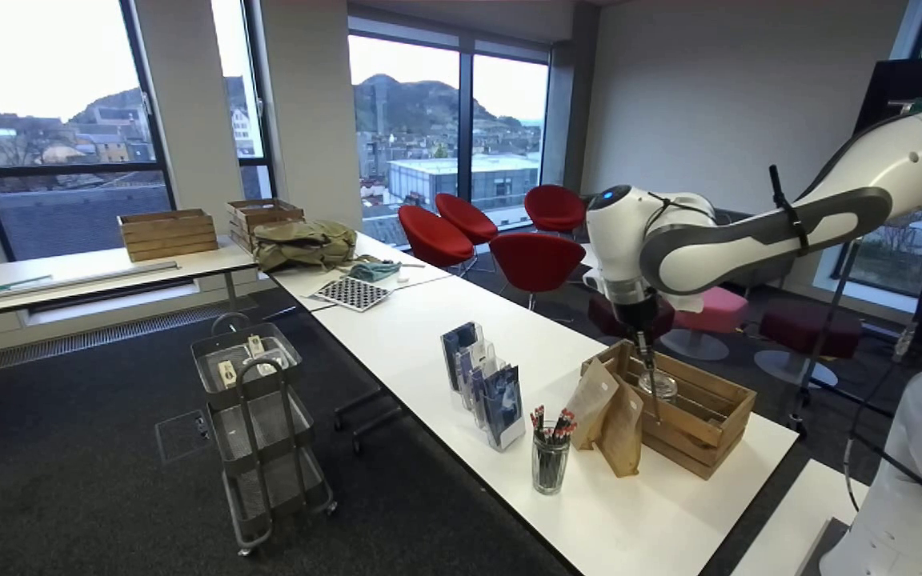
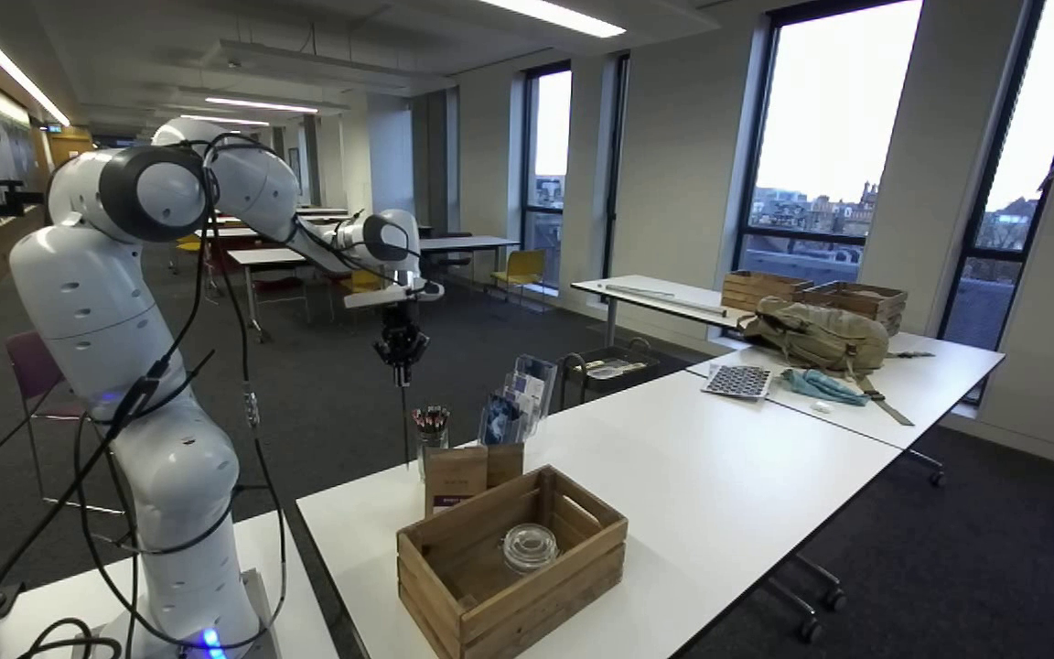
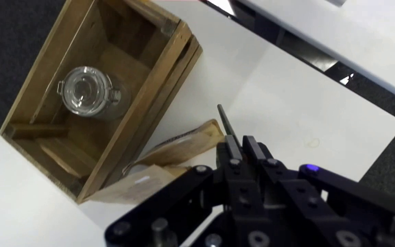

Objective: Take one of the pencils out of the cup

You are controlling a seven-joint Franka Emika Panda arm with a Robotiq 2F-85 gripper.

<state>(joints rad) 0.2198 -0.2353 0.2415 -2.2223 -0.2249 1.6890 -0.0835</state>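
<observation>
The cup [image 1: 549, 472] is a see-through glass standing upright on the white table. A bunch of dark pencils with reddish ends [image 1: 563, 426] stands in it and sticks out above its rim. The cup [image 2: 434, 443] and these pencils [image 2: 430, 419] also show in the other exterior view, partly behind a paper bag. My gripper [image 1: 645, 356] is shut on a single pencil [image 1: 654, 392], which hangs down, apart from the cup. In the wrist view the held pencil [image 3: 226, 120] runs out from between the fingertips [image 3: 241, 147]. The cup is not visible there.
A brown wooden crate [image 2: 527, 609] holds a clear glass jar [image 3: 84, 91]. Brown paper bags [image 1: 619, 432] stand between cup and crate. Leaflet holders [image 1: 503, 404] stand beyond the cup. A backpack [image 1: 305, 242] and a checkered board [image 1: 353, 294] lie at the far table end.
</observation>
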